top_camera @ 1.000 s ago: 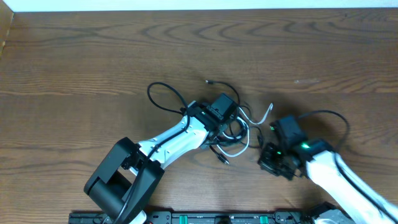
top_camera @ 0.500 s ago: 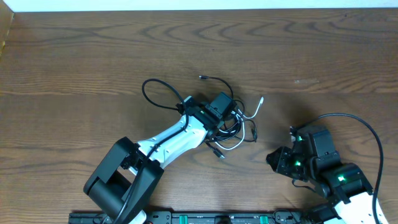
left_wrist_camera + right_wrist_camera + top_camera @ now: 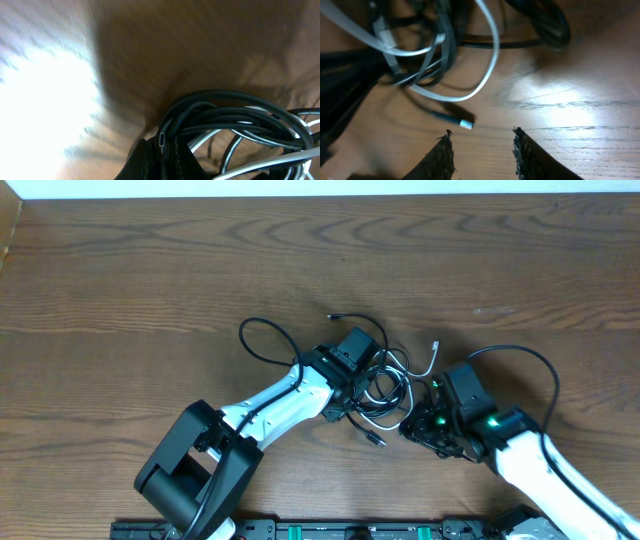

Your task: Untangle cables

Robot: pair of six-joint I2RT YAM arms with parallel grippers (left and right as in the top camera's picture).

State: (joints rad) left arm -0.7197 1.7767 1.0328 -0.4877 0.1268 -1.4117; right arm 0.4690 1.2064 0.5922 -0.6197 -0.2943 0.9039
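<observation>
The cables [image 3: 388,387] lie knotted in one tangle of thin black cords and a short white cord at the table's middle. The white end [image 3: 433,350] sticks out to the right. My left gripper [image 3: 356,376] is shut on a black cable beside its plug [image 3: 161,140], at the tangle's left side. My right gripper [image 3: 417,424] is open and empty, just right of the tangle. In the right wrist view its fingers [image 3: 483,150] straddle bare wood just below a black cord's metal plug [image 3: 465,124] and the white loop [image 3: 490,65].
A loose black plug end [image 3: 378,441] lies in front of the tangle and another [image 3: 335,314] behind it. The wooden table [image 3: 150,270] stretches wide to the left and back. The arm bases and a rail run along the front edge [image 3: 330,530].
My right arm drew back to the front right, then came in again to the tangle's right edge. My left gripper shifted the tangle slightly left, then back right.
</observation>
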